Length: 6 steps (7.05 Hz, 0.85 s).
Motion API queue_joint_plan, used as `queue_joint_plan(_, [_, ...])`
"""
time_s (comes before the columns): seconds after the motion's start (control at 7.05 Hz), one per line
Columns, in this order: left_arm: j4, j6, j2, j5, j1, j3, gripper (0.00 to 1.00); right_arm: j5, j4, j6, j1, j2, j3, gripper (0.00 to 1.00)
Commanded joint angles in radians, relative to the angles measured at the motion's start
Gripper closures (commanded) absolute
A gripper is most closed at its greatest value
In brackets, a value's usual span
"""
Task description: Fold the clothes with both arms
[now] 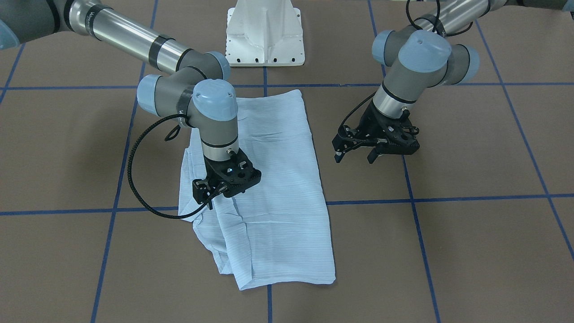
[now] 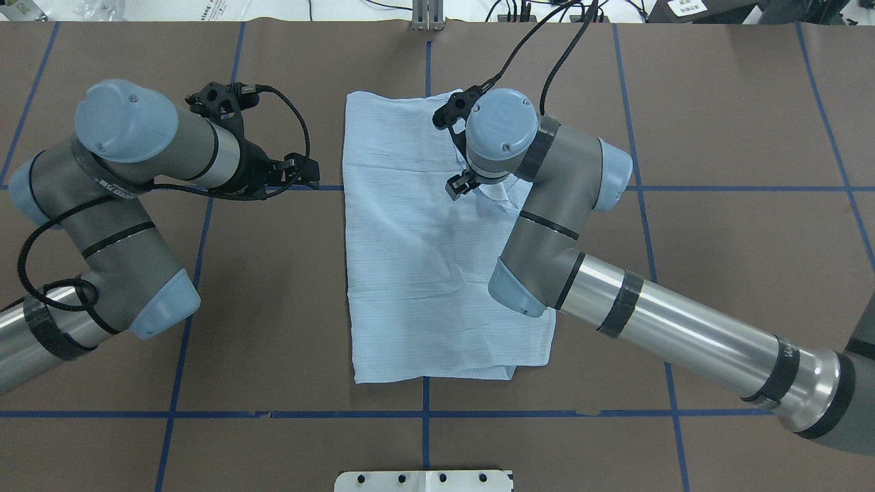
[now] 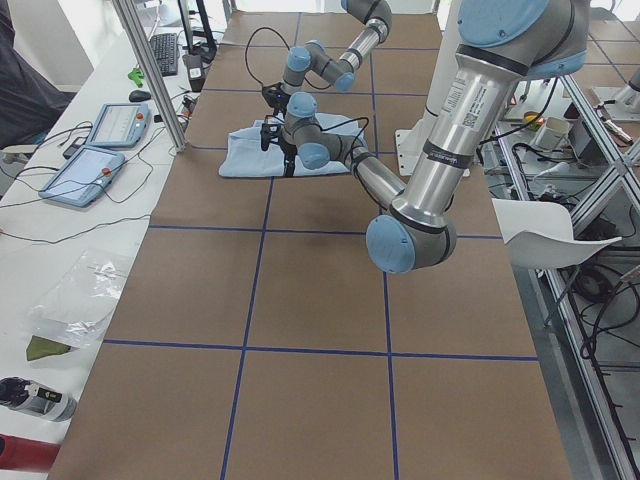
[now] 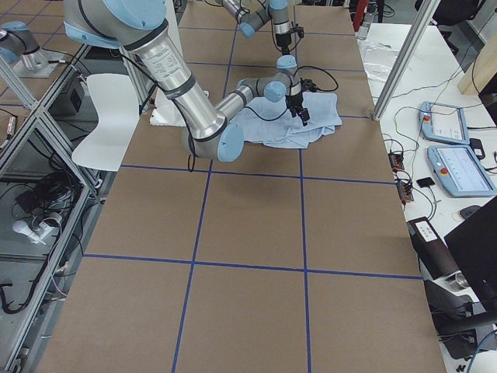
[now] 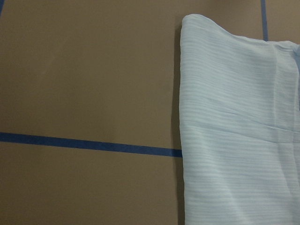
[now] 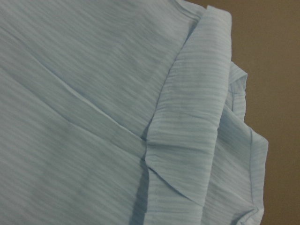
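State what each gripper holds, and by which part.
Left gripper: nothing, open over bare table. Right gripper: down at the shirt's rumpled side edge, but a pinch cannot be confirmed.

Nothing I can read anywhere. The printed sticker (image 3: 459, 96) on my left arm (image 3: 436, 160) (just above its blue elbow cap (image 3: 396, 243)) is too small to make out.

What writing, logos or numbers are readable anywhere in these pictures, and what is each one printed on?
No text reads clearly.
Raised mark on the wrist cap of the right arm: illegible.
Lettering by its black band: blurred and partly hidden.
White sticker on the left arm: too small to read.
On the shirt: none.
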Motion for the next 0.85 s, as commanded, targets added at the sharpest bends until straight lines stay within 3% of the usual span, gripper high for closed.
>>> queue_joint_plan(0.0, [-0.001, -0.001, 0.001, 0.000, 0.000, -0.001, 0.00, -0.005, -0.001, -0.003, -0.014, -0.021, -0.014, 0.00])
queue_joint_plan(0.71, [-0.001, 0.002, -0.001, 0.000, 0.003, 0.002, 0.00, 0.013, 0.001, -0.061, 0.085, -0.079, -0.024, 0.00])
